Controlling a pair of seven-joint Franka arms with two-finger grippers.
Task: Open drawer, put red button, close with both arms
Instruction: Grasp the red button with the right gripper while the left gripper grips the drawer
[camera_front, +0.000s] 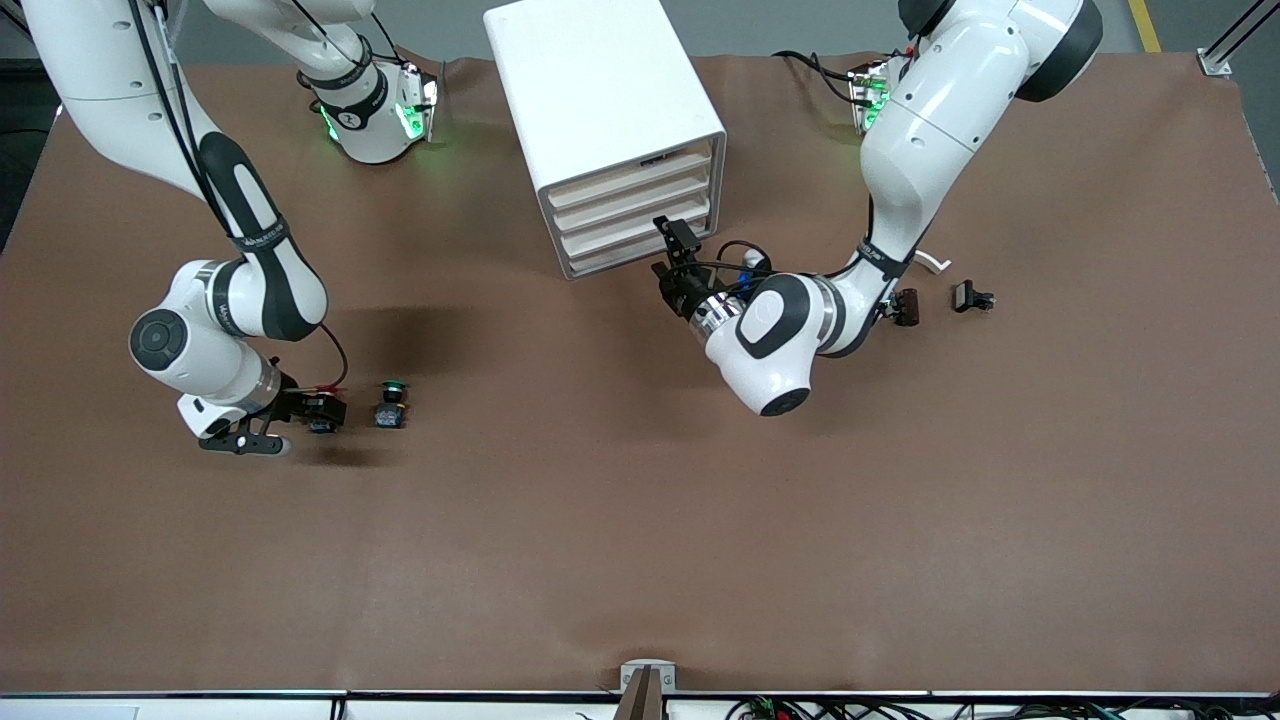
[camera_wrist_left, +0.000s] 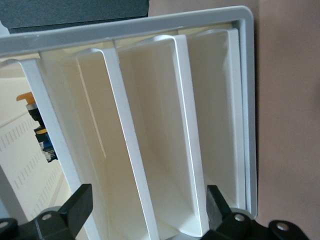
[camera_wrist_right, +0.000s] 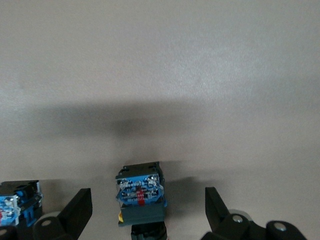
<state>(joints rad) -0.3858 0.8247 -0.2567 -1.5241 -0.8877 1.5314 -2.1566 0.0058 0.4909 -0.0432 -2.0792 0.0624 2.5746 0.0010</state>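
Standing beside the red button: green-capped button

Brown surface all the way across, plain and matte. White cabinet with cream drawer fronts. Glossy white arms with black joint bands, green lights glowing at their bases. A button with a green cap over a blue base, and the red button showing blue-grey underneath.

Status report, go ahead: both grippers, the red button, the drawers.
Left gripper open at the cabinet, drawers shut. Right gripper open, straddling the red button, not gripped. Green button right beside it.
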